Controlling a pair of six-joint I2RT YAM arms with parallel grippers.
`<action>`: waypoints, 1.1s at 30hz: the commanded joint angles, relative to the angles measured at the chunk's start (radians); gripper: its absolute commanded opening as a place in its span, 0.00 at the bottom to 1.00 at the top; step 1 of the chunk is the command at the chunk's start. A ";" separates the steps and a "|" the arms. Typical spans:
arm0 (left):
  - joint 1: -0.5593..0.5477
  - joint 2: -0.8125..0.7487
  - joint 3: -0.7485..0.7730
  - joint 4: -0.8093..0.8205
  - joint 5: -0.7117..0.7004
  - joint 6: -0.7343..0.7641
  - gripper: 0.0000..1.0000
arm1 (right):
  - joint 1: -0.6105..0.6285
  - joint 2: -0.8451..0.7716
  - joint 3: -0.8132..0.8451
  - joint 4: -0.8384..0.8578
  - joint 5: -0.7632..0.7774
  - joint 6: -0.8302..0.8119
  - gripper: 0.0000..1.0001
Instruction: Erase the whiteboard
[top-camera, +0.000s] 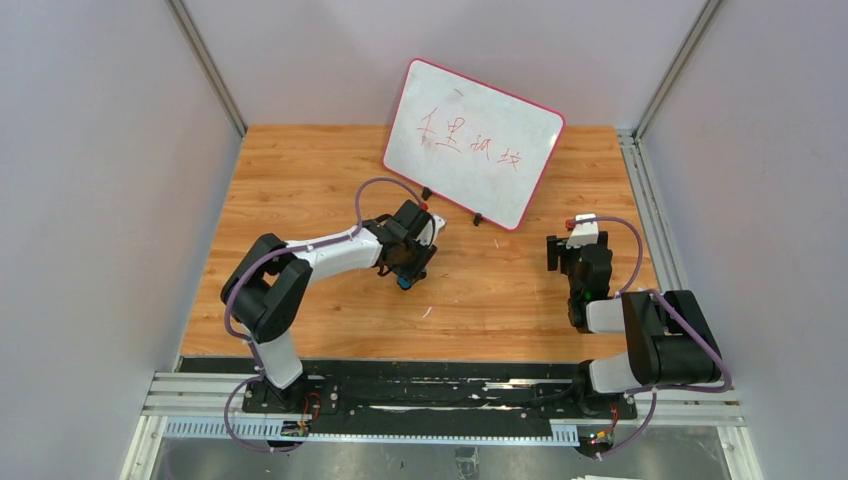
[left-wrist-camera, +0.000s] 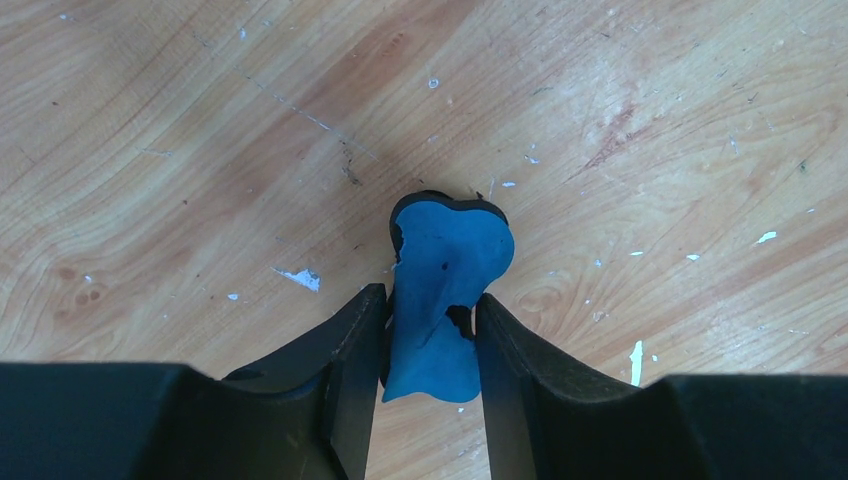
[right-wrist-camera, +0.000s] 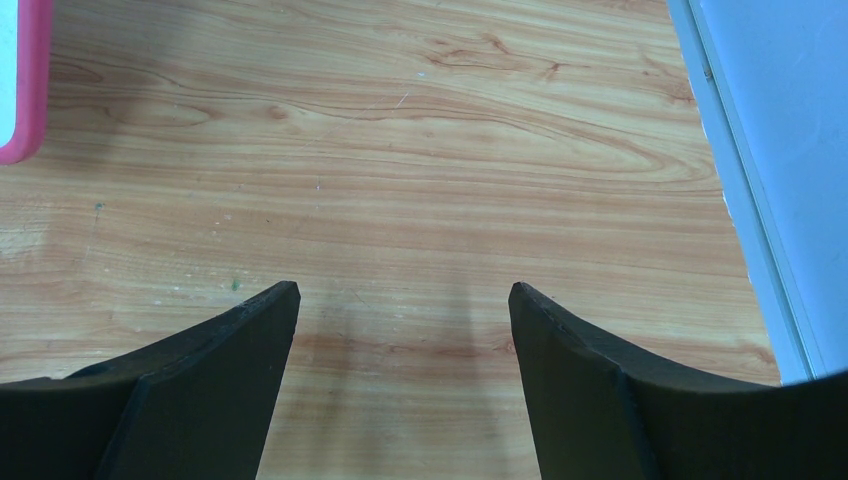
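The whiteboard (top-camera: 472, 143) stands tilted at the back of the wooden table, white with a red-pink rim, small black feet and red handwriting. A corner of its rim shows in the right wrist view (right-wrist-camera: 22, 90). My left gripper (top-camera: 407, 277) points down at the table in front of the board. It is shut on a blue-and-black eraser (left-wrist-camera: 445, 290), which is squeezed between the fingers close to the wood. My right gripper (top-camera: 562, 252) is open and empty, low over the table to the right of the board.
The wooden table (top-camera: 320, 180) has grey walls on both sides and at the back, with a metal rail (top-camera: 640, 190) along the right edge. White flecks lie on the wood near the eraser (left-wrist-camera: 300, 278). The arm bases sit on a black rail (top-camera: 440, 390).
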 joint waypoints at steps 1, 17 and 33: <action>-0.010 0.024 0.007 0.016 0.008 -0.001 0.43 | -0.012 -0.002 0.019 0.019 0.007 0.012 0.79; -0.010 -0.017 -0.002 0.021 -0.026 -0.033 0.00 | -0.012 -0.003 0.016 0.022 0.013 0.012 0.77; -0.008 -0.215 -0.015 0.069 -0.175 -0.087 0.00 | -0.293 -0.238 0.620 -1.129 -0.302 -0.050 0.47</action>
